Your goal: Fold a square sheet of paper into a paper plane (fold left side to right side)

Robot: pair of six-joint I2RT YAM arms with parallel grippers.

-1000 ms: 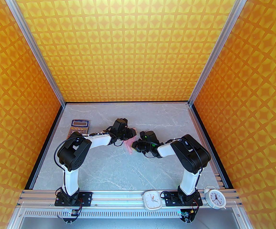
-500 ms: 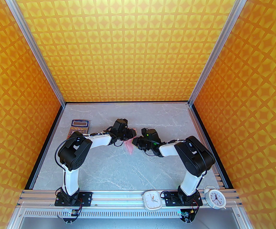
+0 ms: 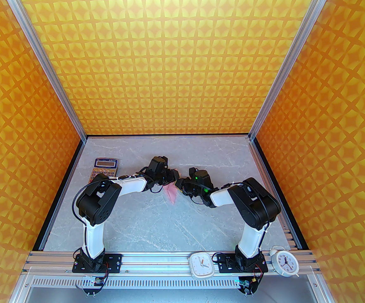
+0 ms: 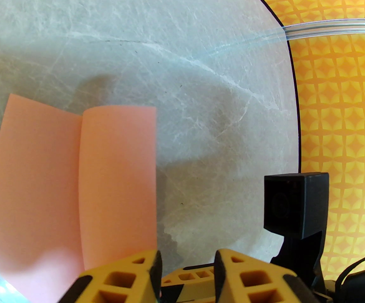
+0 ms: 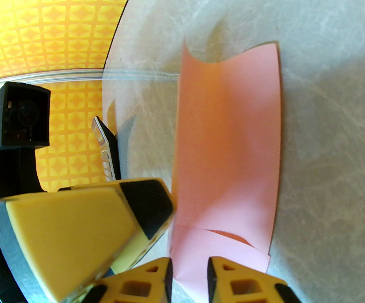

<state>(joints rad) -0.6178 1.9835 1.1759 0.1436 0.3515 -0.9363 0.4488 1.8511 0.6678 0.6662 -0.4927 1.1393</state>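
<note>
Top external: both arms reach in to mid-tabletop (image 3: 157, 226), and the left claw (image 3: 172, 177) and right claw (image 3: 180, 184) meet nose to nose over the square sheet of paper (image 3: 170, 193). The pink sheet pokes out below them towards the bases. A calculator (image 3: 104, 169) sits well off to the left, and two white clocks (image 3: 202, 265) are on the near rail.

Left wrist: the left claw (image 4: 187, 260) has its jaws apart with no paper in the gap. The sheet (image 4: 75, 185) lies just left of it, creased down the middle with the right half curling up.

Right wrist: the right claw (image 5: 188, 264) is parted too, straddling the sheet's near edge without pinching it. The sheet (image 5: 230, 131) bows upward, and one of the left claw's fingers (image 5: 75, 229) is right at its left edge.
</note>
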